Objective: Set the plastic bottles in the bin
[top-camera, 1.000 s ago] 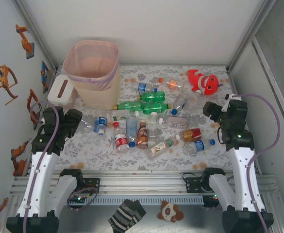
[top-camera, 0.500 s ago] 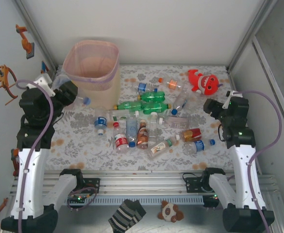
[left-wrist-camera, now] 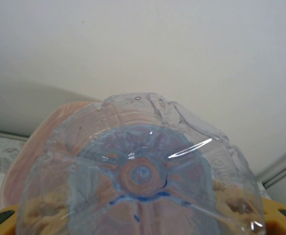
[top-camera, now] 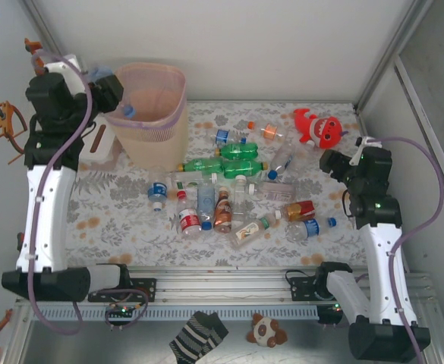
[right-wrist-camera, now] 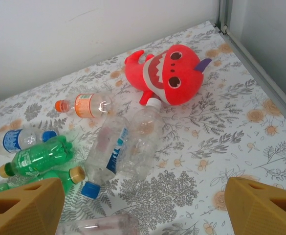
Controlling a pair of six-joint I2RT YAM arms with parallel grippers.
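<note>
Change: a second ago the left arm was low, in front of the bin (top-camera: 149, 140). It has since risen to the bin's left rim, while the right arm has hardly moved.
Left arm: upright and stretched high, with the wrist bent toward the bin.
Left gripper (top-camera: 111, 95): clamped on a clear bottle (left-wrist-camera: 143, 171), whose blue cap is over the bin's left rim.
Right arm: raised, well right of the bin.
Right gripper (right-wrist-camera: 143, 198): fingers apart and empty, above the table.
Count: one bin, one held bottle and one red plush toy (right-wrist-camera: 167, 73). About seventeen loose bottles (top-camera: 222, 214) lie right of and in front of the bin, but the exact number is unclear.
</note>
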